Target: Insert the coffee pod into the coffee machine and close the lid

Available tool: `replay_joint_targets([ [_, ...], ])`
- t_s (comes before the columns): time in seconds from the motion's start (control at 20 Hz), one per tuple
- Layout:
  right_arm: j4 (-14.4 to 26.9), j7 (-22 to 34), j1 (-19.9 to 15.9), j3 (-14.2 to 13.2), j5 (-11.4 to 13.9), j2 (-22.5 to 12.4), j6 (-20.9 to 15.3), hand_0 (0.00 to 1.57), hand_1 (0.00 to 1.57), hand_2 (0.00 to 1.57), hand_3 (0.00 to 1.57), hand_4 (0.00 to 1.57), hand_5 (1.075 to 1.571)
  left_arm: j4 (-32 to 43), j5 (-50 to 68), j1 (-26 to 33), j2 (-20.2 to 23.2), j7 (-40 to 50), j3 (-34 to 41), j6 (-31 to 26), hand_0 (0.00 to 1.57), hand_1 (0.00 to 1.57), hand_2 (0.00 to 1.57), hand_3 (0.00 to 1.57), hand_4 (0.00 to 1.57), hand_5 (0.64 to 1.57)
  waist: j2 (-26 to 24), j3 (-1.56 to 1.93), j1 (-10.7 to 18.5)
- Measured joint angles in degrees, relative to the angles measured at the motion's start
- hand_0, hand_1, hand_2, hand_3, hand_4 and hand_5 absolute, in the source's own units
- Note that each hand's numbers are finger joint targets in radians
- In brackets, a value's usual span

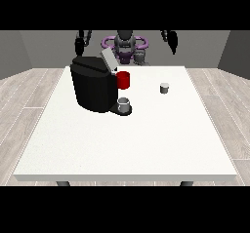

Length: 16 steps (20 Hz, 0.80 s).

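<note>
A black coffee machine (93, 85) stands on the left half of the white table (127, 144), its grey lid (108, 60) tilted up and open. A small grey cup (124, 104) sits on the machine's base, and the machine's red pod holder is above it. The small grey coffee pod (164, 87) rests alone on the table to the right. Both hands hang raised behind the table's far edge: the hand at the view's left (79, 43) above the machine, the hand at the view's right (172, 39) beyond the pod. Neither touches anything.
The robot's torso (125, 46) sits behind the table's far edge. A wood floor surrounds the table. The table's front half is bare white surface.
</note>
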Motion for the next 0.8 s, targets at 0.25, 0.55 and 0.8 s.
replay_joint_targets([
  [0.25,1.1,-0.4,0.6,-0.8,-0.4,-0.5,0.8,0.00,0.00,0.00,0.00,0.13,1.571,-0.4,2.4,1.9,0.4,-4.3,0.3,-3.5,0.00,0.00,0.00,0.00,0.26,1.571,0.0,-1.35,0.2],
  [0.55,1.5,-7.1,0.8,-2.7,0.6,3.0,-4.4,0.00,0.00,0.00,0.00,0.14,1.571,1.0,2.2,1.8,4.2,-9.0,1.8,-7.4,0.00,0.00,0.00,0.00,0.00,1.571,0.9,-1.78,-1.5],
  [0.8,1.3,-8.8,-1.4,-3.2,-0.4,3.4,-5.4,0.00,0.00,0.00,0.00,0.16,1.571,5.4,0.8,-2.9,8.6,-8.5,4.9,-8.9,0.00,0.00,0.00,0.00,0.00,1.571,3.6,-1.85,-3.5],
])
